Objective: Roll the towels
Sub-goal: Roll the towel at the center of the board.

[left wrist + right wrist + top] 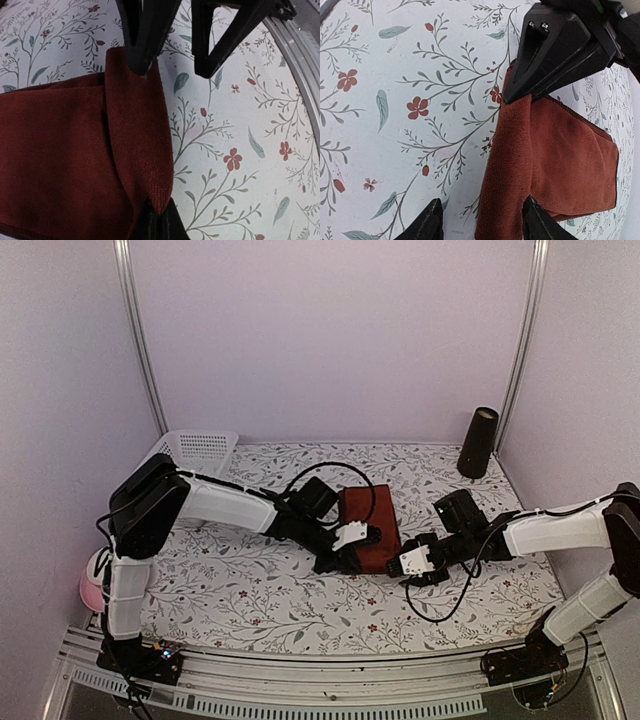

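Note:
A dark red towel (371, 518) lies folded on the flowered tablecloth at mid-table, and its near edge is turned up into a narrow fold (142, 135). My left gripper (158, 220) is shut on one end of that fold; in the top view it (345, 558) sits at the towel's near left corner. My right gripper (482, 222) is open at the fold's other end, one finger (427, 222) over bare cloth and the other finger (536, 220) against the towel (565, 150). The two grippers face each other along the fold.
A white slatted basket (200, 448) stands at the back left, and a dark cone-shaped object (478, 442) stands at the back right. A pink thing (93, 582) sits off the table's left edge. A black cable (440, 612) loops under the right arm.

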### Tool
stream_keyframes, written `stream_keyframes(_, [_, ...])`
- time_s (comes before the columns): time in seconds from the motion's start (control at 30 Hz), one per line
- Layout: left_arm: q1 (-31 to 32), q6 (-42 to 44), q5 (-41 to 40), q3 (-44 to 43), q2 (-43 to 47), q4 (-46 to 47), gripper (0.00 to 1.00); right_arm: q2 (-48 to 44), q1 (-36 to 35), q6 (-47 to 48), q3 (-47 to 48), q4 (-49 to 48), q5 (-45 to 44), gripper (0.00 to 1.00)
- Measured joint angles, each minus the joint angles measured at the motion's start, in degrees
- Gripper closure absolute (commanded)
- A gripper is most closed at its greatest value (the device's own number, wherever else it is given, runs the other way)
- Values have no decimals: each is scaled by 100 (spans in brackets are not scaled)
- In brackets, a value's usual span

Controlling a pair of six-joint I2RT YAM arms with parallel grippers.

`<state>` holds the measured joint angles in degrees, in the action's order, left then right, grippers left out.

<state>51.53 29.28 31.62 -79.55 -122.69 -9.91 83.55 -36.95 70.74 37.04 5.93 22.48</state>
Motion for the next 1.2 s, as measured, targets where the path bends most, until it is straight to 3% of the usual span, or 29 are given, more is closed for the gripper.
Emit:
stream_keyframes(0.23, [-83,-175,511,-79,-225,-210,100,118,-94,-221,-308,-848,-551,61])
stream_keyframes(0.53, [-129,-302,835,-131,-313,-212,100,247,-96,-308,-457,-1268,-782,54])
stream_keyframes(0.93, [-170,-455,992,-297,-433,-321,100,247,-155,-271,-457,-901,-435,51])
stream_keyframes(1.07, [-173,-470,1005,-304,-444,-330,100,278,-186,-334,-457,-940,-450,59])
stream_keyframes(1.2, [-175,-472,1019,-304,-444,-330,100,509,-199,-431,-448,-1113,-592,76])
